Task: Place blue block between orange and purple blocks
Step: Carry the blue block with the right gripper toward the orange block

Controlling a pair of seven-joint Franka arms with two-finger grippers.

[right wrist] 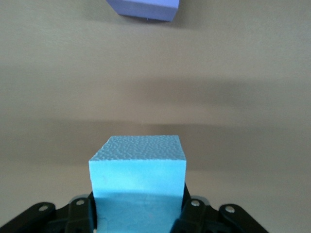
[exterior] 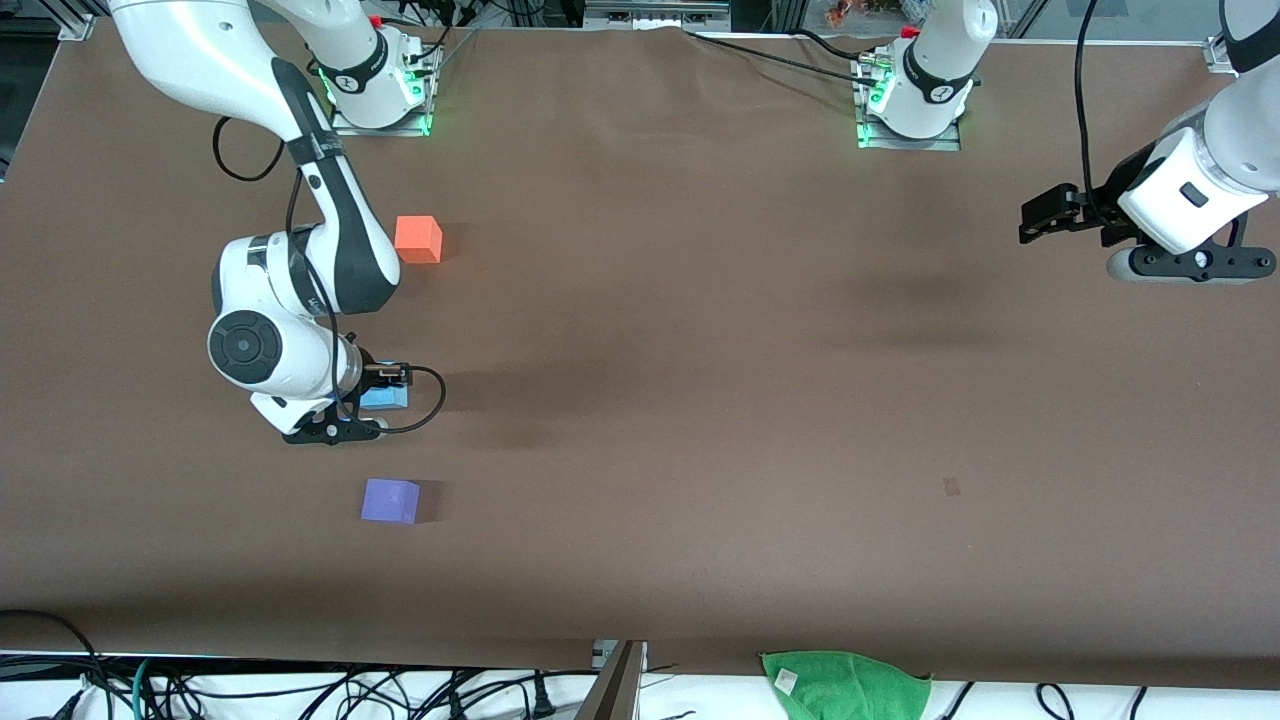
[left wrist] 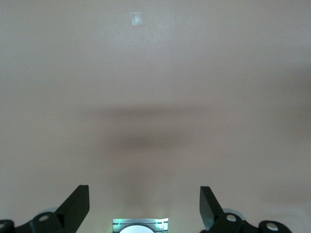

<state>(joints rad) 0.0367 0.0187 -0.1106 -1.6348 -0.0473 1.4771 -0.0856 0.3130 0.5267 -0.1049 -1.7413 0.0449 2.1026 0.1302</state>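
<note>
The brown table [exterior: 700, 350] carries an orange block [exterior: 418, 239] and a purple block [exterior: 390, 500].

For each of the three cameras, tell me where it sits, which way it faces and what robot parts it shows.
Front view: high across the table, facing both bases; shows both arms, the orange block, the purple block, and the right gripper holding the blue block.
Left wrist view: on the waiting left arm, facing bare table; the left gripper has open jaws.
Right wrist view: on the right wrist, facing the blue block in the right gripper.
Shared: the front and right wrist views both show the blue and purple blocks.
</note>
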